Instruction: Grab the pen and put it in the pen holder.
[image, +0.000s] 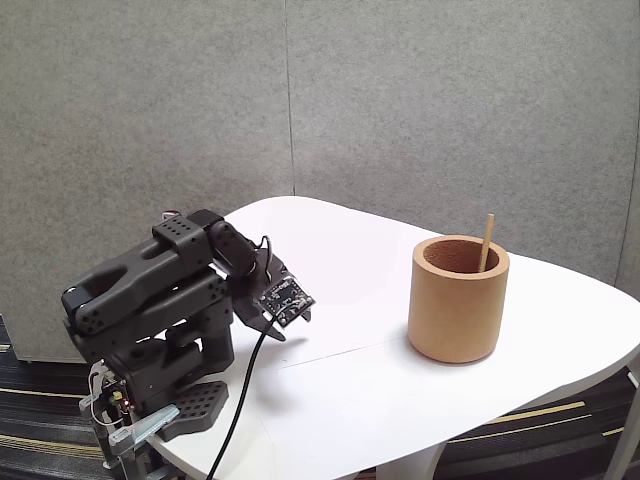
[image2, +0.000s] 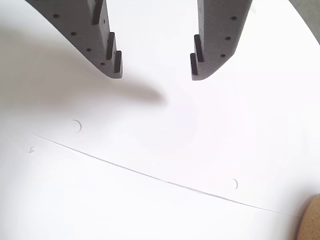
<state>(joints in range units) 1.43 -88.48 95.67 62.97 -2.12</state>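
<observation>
Pincer: in the wrist view the pincer enters from the top edge, its two dark fingers standing apart with a clear gap and nothing between them; it hangs just above the white table.
Pincer in the fixed view: the pincer is tucked low at the front of the folded black arm, pointing down at the table.
Table under the pincer: the table is white, with a thin curved seam line running across below the fingertips and a soft shadow to the left of them.
Cable: a black cable drops from the arm near the pincer to the table's near edge.
Pen holder: the tan cup, the pen holder, stands upright on the table well apart from the pincer, to its right in the fixed view; its edge peeks in at the bottom right corner of the wrist view.
Pen: the pen stands inside the pen holder, leaning on the far right of the rim, its top sticking out above it.
</observation>
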